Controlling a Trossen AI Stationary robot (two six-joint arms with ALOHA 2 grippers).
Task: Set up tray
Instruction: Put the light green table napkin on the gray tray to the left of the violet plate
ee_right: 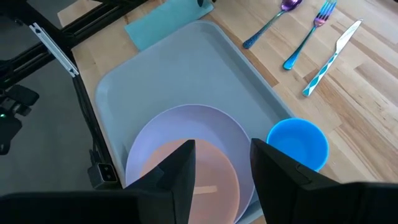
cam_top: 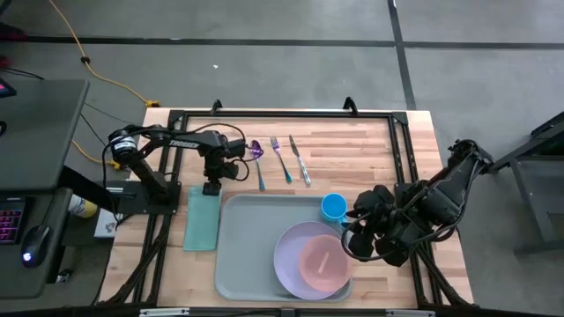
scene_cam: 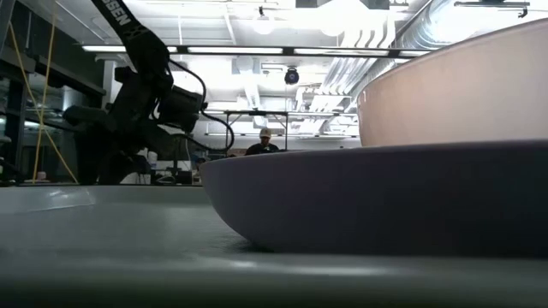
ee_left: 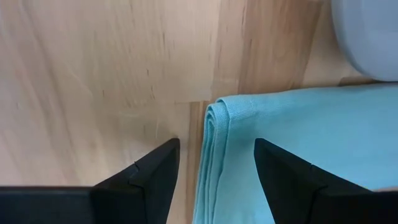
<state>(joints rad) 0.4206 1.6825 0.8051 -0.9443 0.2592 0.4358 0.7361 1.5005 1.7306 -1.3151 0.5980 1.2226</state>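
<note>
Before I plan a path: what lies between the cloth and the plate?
The tray's raised left rim, then bare tray floor, lies between the cloth and the plate, seen in the high view.

Grey concrete floor [cam_top: 282, 22] fills the top of the high view, crossed by dark seam lines. Yellow cable [cam_top: 92, 66] snakes over it at upper left. Dark desk [cam_top: 35, 132] at left edge, with a lit keyboard [cam_top: 11, 220] and a mouse [cam_top: 33, 236] at lower left. In the low view: white ceiling, strip lights [scene_cam: 231, 50], exposed ducts [scene_cam: 445, 26] upper right. A person [scene_cam: 264, 144] sits far back at centre.
</note>
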